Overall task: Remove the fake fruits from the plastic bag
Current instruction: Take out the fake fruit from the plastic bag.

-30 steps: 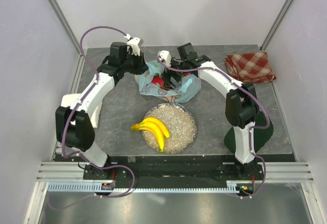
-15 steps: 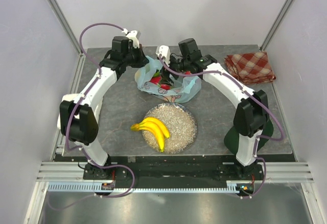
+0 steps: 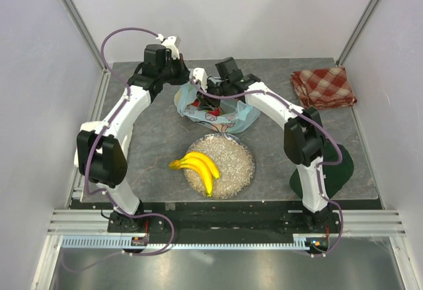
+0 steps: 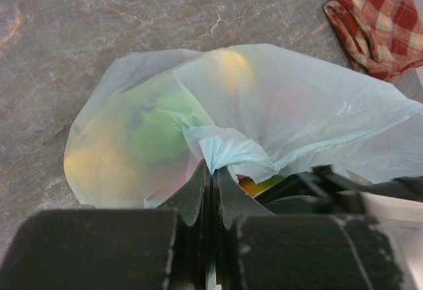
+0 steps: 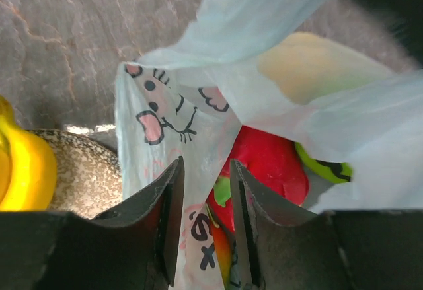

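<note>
Right arm has swung left since a second ago, its wrist now over the bag mouth; left arm has barely shifted and the bag looks more bunched.

Left pincer: clamped tight on a twisted fold of the bag at its left rim, holding it up. Green and yellow tints show through the film below it, so fruit is inside on that side. I can't say which pieces.

Bag sits mid-tabletop, at the far side, just behind the plate. Banana is already out and lies on the plate's left side, overhanging the rim.

Right pincer: jaws a narrow slit apart, gripping nothing, pointing down into the mouth. Printed film lies in or under the gap. Red fruit is just right of the tips, a green piece beside it, and a pale yellow-green one under the film beyond.

Cloth is far right, well apart and not involved.

Risks, my read:
- Right jaws close on film instead of the red fruit, since film is in the way. The whole bag would lift.
- Left hold is on thin film only. A hard pull could tear it or slip it free, and the mouth collapses.
- Glossy fruit with a narrow jaw gap could squirt out sideways. Open wider before descending.
- Bag tipping toward the plate could spill loose pieces onto the tabletop.
</note>
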`<state>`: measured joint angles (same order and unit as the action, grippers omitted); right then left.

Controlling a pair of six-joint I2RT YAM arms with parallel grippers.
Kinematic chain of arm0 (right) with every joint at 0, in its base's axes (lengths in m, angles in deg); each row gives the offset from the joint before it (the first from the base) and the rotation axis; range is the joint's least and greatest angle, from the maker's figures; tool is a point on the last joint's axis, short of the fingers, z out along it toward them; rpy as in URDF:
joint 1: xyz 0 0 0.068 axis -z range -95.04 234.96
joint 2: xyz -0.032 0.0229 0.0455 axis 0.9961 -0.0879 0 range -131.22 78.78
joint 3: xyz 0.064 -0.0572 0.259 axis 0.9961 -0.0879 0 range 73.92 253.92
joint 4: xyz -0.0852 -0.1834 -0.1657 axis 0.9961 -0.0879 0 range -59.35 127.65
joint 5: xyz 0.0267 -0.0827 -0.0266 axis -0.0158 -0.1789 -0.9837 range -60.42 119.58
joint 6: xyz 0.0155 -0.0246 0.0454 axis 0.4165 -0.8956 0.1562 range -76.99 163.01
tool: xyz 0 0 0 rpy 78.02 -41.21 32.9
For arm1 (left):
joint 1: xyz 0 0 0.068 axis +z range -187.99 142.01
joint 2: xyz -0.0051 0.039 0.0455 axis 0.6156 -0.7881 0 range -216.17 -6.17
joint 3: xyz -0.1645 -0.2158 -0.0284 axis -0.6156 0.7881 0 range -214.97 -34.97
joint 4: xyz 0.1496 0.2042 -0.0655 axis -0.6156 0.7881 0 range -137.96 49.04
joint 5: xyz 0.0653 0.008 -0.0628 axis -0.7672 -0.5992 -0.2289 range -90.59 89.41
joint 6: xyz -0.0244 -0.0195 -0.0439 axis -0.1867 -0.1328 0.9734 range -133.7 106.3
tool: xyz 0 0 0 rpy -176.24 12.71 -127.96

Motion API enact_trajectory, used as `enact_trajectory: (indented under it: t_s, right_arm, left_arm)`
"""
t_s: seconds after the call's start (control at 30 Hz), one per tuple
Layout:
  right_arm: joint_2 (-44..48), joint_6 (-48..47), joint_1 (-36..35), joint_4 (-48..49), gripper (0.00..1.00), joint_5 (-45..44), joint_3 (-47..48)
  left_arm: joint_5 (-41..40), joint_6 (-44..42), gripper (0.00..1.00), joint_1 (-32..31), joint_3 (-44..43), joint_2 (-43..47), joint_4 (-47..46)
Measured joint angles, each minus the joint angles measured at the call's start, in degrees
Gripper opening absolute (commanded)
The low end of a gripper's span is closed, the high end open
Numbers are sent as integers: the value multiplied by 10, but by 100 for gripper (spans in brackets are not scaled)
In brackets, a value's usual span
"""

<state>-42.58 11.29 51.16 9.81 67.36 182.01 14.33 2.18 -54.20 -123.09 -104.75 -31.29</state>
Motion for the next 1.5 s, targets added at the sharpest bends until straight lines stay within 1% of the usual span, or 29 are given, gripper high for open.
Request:
enact_trajectory:
  t_s: [0.03, 0.07, 0.1, 0.13, 0.17, 0.2, 0.47, 0.63, 0.77, 0.93, 1.07, 1.2, 1.3, 1.37, 1.5]
  right_arm:
    - [-8, 0, -1, 0, 43, -5, 0]
    - [-15, 0, -2, 1, 51, -10, 1]
    - [-22, 0, -2, 4, 62, -18, 2]
    - [-30, 3, -3, 9, 82, -25, 2]
    - [-36, 6, -3, 16, 92, -33, 2]
    - [-43, 10, -3, 25, 98, -40, 2]
    - [-93, 9, -2, 66, 98, -97, 20]
    - [-125, 6, -1, 46, 98, -117, 48]
    - [-150, 26, 11, 28, 98, -110, 83]
    - [-150, 47, 29, 17, 98, -115, 84]
    - [-145, 66, 50, 4, 98, -117, 81]
    - [-119, 75, 93, -23, 98, -102, 51]
    - [-109, 86, 127, -63, 98, -65, 50]
    - [-107, 105, 150, -89, 98, -26, 57]
    - [-107, 130, 173, -110, 98, 16, 68]
  left_arm:
    - [0, 0, 2, 0, -1, 0, -2]
    - [0, 1, 1, 0, -1, 0, -3]
    - [0, 2, 2, 0, -1, 0, -3]
    - [0, 2, 2, 0, -1, 0, -3]
    - [0, 2, 2, 0, -1, 0, -3]
    - [0, 2, 2, 0, -1, 0, -3]
    - [-13, 2, 2, 7, 3, 0, -2]
    - [-23, 2, 2, 10, 9, 0, -1]
    - [-25, 2, 1, 11, 10, 1, -2]
    - [4, 2, 2, 5, 10, 16, 9]
    - [14, 1, 2, 1, 28, 43, 11]
    - [18, 1, 2, 1, 52, 49, 14]
    - [23, 1, 2, 1, 60, 49, 22]
    - [30, 1, 2, 1, 60, 49, 20]
    - [42, 1, 2, 1, 60, 49, 18]
